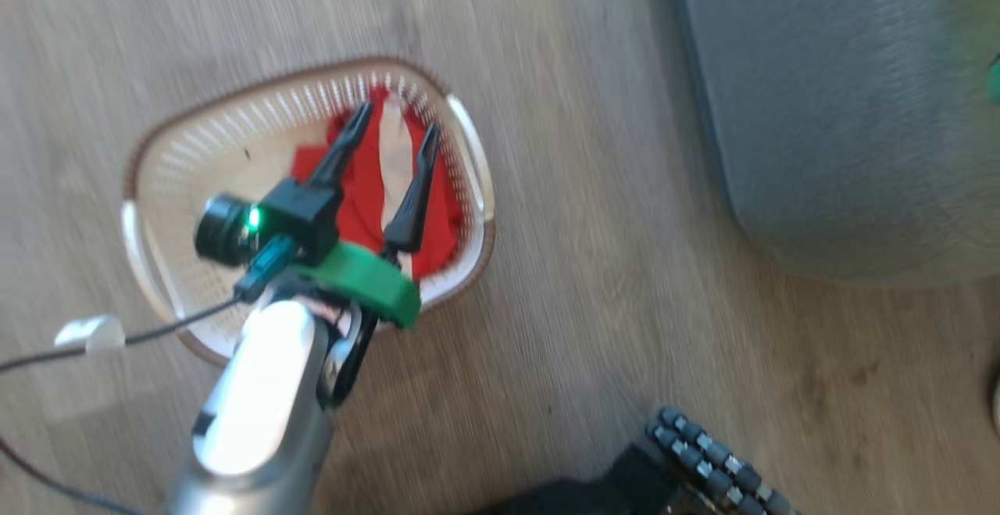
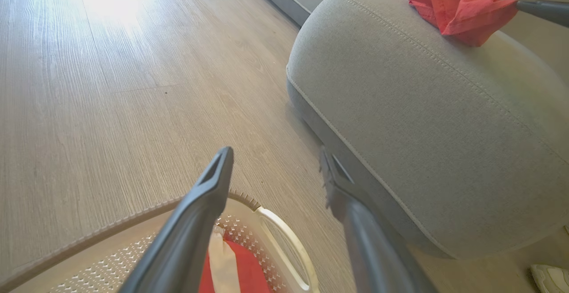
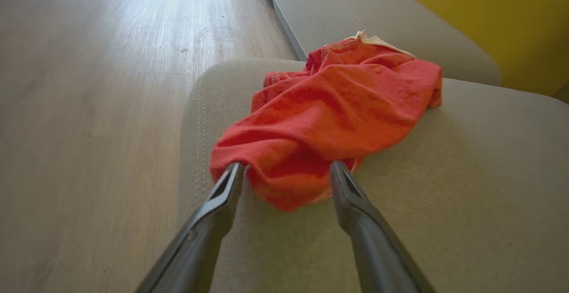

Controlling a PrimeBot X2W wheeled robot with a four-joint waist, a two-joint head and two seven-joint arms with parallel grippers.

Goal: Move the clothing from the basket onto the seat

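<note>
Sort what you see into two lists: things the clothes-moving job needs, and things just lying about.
Job:
basket
red clothes inside it
seat
red garment lying on it

Lying about:
wooden floor
yellow wall
what looks like a pale shoe

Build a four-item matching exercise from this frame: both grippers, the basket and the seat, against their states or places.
1. left gripper
2. right gripper
3. basket
4. seat

A. on the wooden floor, holding a red-and-white garment
B. open, above the basket
C. bears a crumpled red garment
D. open, fingertips at the crumpled red garment's edge

Pairs: 1-B, 2-D, 3-A, 4-C.
</note>
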